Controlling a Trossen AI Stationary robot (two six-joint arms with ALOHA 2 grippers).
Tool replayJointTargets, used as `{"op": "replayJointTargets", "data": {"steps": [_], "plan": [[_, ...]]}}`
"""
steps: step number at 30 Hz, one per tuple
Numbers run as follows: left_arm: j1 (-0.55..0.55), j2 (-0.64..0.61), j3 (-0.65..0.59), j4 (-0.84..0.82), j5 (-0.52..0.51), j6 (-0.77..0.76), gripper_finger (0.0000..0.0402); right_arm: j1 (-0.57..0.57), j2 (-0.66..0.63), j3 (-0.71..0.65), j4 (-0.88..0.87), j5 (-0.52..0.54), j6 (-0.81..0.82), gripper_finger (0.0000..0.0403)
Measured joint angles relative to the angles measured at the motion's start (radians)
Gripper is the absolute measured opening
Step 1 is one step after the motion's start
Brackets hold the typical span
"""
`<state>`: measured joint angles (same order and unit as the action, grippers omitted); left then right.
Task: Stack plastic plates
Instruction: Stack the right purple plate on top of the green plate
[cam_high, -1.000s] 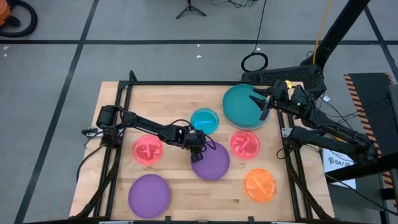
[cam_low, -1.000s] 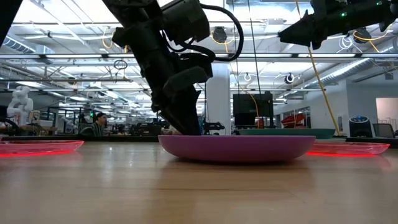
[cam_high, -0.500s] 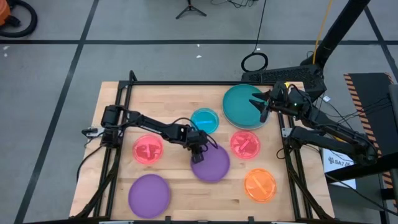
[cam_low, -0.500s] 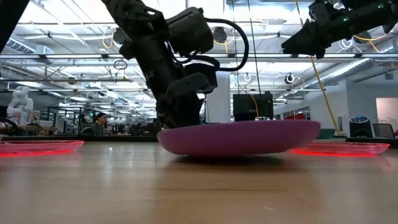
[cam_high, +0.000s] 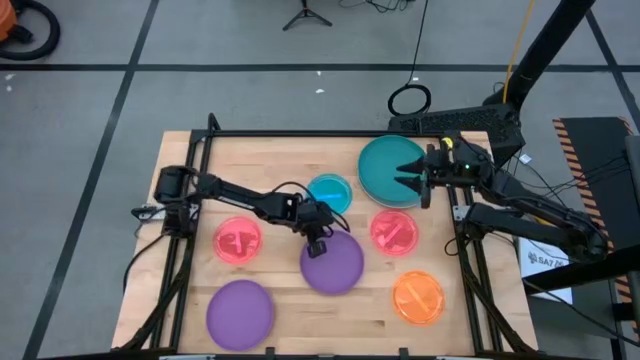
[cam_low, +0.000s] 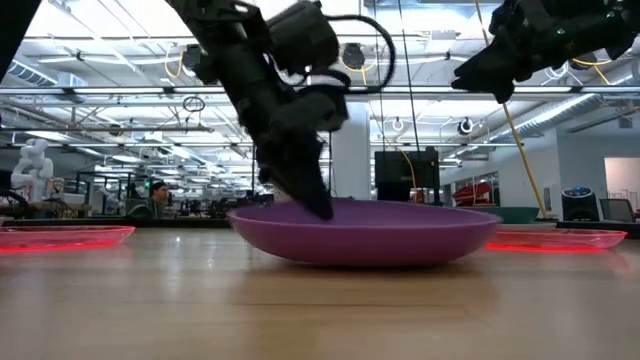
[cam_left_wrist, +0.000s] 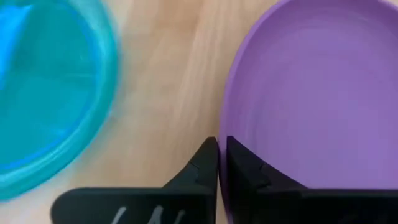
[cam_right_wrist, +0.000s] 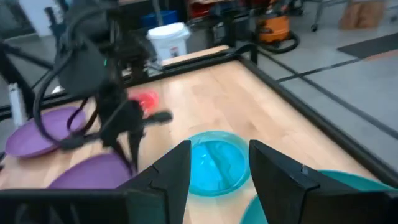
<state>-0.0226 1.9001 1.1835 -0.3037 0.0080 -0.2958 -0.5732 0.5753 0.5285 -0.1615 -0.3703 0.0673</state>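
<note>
The left gripper (cam_high: 318, 236) is clamped on the upper left rim of a purple plate (cam_high: 332, 265) at the centre of the overhead frame; the wrist view shows its two fingers (cam_left_wrist: 205, 168) pinched together on the rim's edge. A second ago the plate lay flat; half a second ago it was tipped up on one side; now in the low view the plate's far side is raised, and from above it has slid a little toward the lower left. That reads as the start of a lift: the plate is in hand but not yet off the wood, so no stacking has begun with it.

The right gripper (cam_high: 412, 175) hovers over the large dark green plate (cam_high: 385, 170) in the upper right, fingers part open and holding nothing; it has turned and shifted slightly over that plate.

The plates are all single and apart except as noted: a small cyan plate (cam_high: 329, 192) just above the gripper, a pink-red one (cam_high: 237, 241) at left, another pink-red one (cam_high: 394, 231) right of centre, an orange one (cam_high: 418, 297) at lower right, and a second purple plate (cam_high: 240, 313) at lower left. The held plate is shallow, smooth and matt, with a low upturned rim, so the grip is thin and could slip.
</note>
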Motion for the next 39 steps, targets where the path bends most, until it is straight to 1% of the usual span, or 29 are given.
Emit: {"op": "replayJointTargets", "data": {"steps": [2,8,10,14,16,17,20,23,26,30,39], "plan": [[0.000,-0.033,0.000,-0.013,-0.034,0.016,0.0012,0.007,0.021,0.000,0.010,-0.001,0.000,0.0157],[0.003,-0.159,-0.002,-0.055,-0.233,0.040,0.0012,0.058,0.093,0.000,0.116,-0.002,-0.005,0.0157],[0.004,-0.193,-0.002,-0.053,-0.334,0.030,0.0012,0.081,0.112,0.000,0.146,-0.001,-0.018,0.0157],[0.005,-0.246,-0.002,-0.019,-0.567,0.003,0.0012,0.129,0.142,0.000,0.223,0.007,-0.081,0.0157],[0.006,-0.249,-0.002,0.027,-0.648,-0.005,0.0012,0.152,0.154,0.000,0.251,0.043,-0.113,0.0157],[0.006,-0.249,-0.002,0.051,-0.667,-0.005,0.0012,0.163,0.161,0.000,0.256,0.063,-0.130,0.0158],[0.005,-0.248,-0.002,0.131,-0.673,0.004,0.0012,0.191,0.183,0.000,0.256,0.138,-0.177,0.0158],[0.004,-0.249,-0.002,0.163,-0.673,0.003,0.0012,0.203,0.210,0.000,0.264,0.184,-0.188,0.0158],[0.000,-0.249,-0.002,0.179,-0.674,0.006,0.0012,0.204,0.226,0.000,0.289,0.190,-0.185,0.0158],[-0.006,-0.249,-0.002,0.213,-0.674,0.013,0.0012,0.204,0.234,0.000,0.303,0.190,-0.123,0.0158],[-0.012,-0.249,-0.002,0.254,-0.678,0.039,0.0012,0.205,0.236,0.000,0.238,0.187,-0.037,0.0158]]}}
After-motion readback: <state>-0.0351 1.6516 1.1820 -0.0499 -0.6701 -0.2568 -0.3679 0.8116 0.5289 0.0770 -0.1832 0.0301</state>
